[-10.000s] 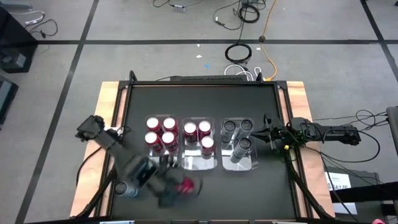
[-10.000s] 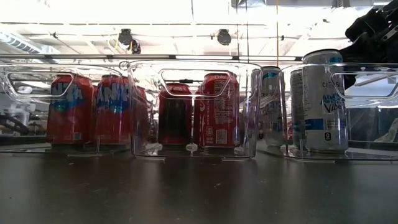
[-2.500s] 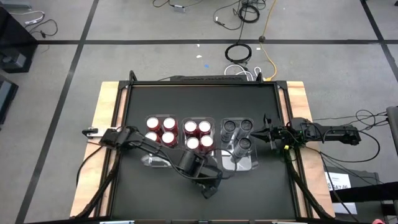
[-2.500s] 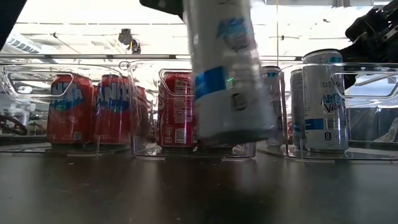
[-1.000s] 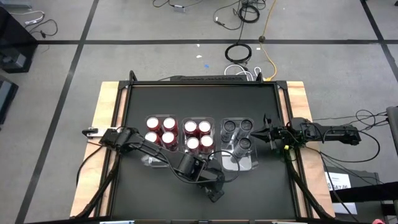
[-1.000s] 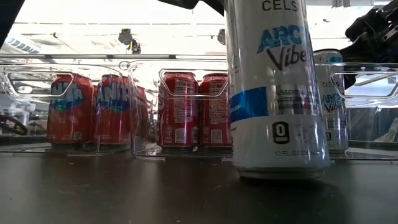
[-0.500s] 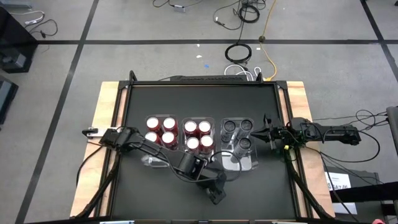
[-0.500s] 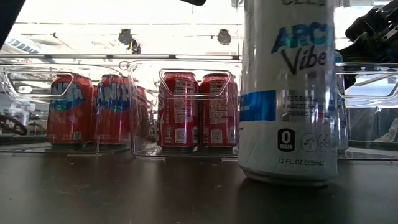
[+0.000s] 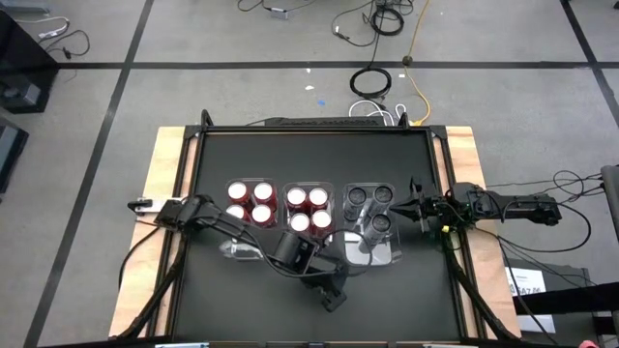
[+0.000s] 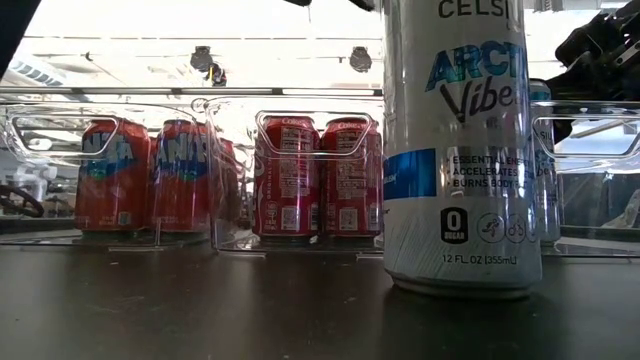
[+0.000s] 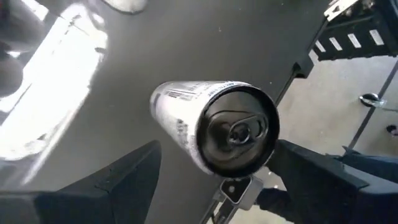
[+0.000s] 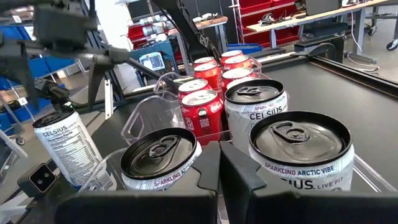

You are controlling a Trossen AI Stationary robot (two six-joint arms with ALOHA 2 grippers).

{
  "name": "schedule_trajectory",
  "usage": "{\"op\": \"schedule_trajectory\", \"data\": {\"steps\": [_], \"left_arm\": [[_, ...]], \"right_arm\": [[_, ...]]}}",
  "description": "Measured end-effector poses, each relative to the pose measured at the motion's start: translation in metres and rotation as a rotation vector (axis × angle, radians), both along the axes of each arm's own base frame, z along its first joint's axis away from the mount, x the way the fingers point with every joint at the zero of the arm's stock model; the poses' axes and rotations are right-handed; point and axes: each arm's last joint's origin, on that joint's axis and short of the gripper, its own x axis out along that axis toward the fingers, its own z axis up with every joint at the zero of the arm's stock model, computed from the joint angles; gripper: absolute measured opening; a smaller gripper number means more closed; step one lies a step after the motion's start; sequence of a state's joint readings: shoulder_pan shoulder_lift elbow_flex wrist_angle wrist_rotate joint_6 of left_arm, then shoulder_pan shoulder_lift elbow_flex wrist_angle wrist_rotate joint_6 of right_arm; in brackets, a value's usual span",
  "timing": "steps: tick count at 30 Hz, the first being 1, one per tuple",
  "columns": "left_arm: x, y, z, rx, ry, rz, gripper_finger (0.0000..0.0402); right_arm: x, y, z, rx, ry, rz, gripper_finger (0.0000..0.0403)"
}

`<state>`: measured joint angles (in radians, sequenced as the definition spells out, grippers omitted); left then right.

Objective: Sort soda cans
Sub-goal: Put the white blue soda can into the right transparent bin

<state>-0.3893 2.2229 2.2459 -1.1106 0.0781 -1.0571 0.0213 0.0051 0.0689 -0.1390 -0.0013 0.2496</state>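
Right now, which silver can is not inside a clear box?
The tall silver-white Celsius can standing on the black table below the left jaws; the three other silver cans sit inside a clear plastic bin.

From above, the left arm (image 9: 290, 253) hides the silver can (image 10: 462, 150) from us; the low view's upper edge cuts off its top, and it hides most of the silver cans behind it

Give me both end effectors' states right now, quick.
Left end effector: open, fingers above the silver can standing on the table, not gripping.
Right end effector: shut, empty, parked beside the bin of silver cans.
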Motion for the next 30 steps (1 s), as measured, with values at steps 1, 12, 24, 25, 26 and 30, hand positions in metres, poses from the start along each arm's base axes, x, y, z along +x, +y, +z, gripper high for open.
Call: {"op": "schedule_trajectory", "data": {"steps": [1,12,24,25,26,30], "left_arm": [[-0.002,0.002,0.004,0.007,-0.002,0.005,0.0321],[-0.04,0.025,0.062,0.17,-0.096,0.054,0.0321],[-0.135,0.021,0.12,0.592,-0.115,-0.199,0.0321],[-0.138,0.019,0.12,0.675,-0.137,-0.216,0.0321],[-0.14,0.016,0.118,0.763,-0.154,-0.23,0.0321],[-0.14,0.016,0.102,1.038,-0.159,-0.138,0.0321]], "right_arm": [[0.0,0.0,0.0,0.0,0.0,0.0,0.0004],[0.0,0.0,0.0,0.0,-0.001,0.0,0.0004],[0.0,0.0,0.0,0.0,0.0,0.001,0.0004],[0.0,0.0,0.0,0.0,-0.001,0.001,0.0004],[0.0,0.0,0.0,0.0,-0.001,0.0,0.0004],[0.0,0.0,0.0,-0.003,-0.001,-0.003,0.0004]]}}
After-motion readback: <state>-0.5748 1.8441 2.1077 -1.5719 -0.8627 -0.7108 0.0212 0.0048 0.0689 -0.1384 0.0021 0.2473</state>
